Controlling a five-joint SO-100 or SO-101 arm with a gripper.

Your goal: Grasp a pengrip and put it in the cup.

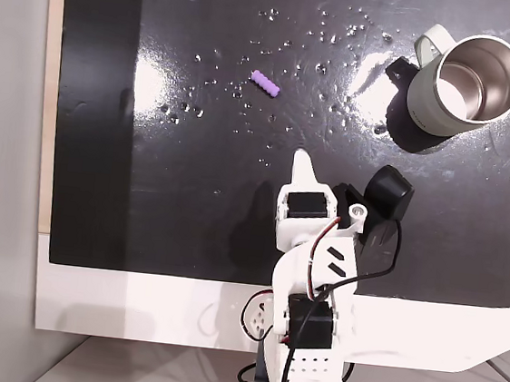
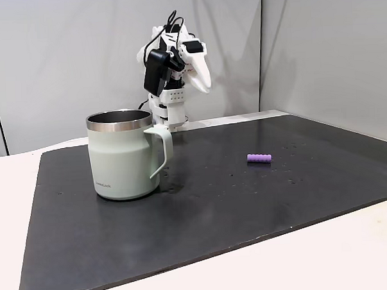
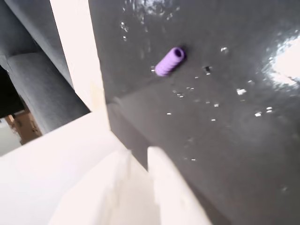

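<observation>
The tiny light-purple ridged pengrip [image 1: 264, 83] lies on its side on the dark glossy tabletop [image 1: 190, 202], well ahead of the white end effector [image 1: 302, 162] and apart from it; it looks light, soft and apt to roll, so I would pinch it across its middle. The end effector hangs raised and empty, its fingers close together, though the wrist view is blurred and crops them. The pale grey-green steel-lined mug [image 1: 458, 85] stands far off to the end effector's right in that overhead fixed view.

Pengrip [image 1: 265, 84] lies on black mat [image 1: 191, 193], well apart from cup [image 1: 457, 89]; claw [image 1: 303, 164] seemingly closed.
</observation>
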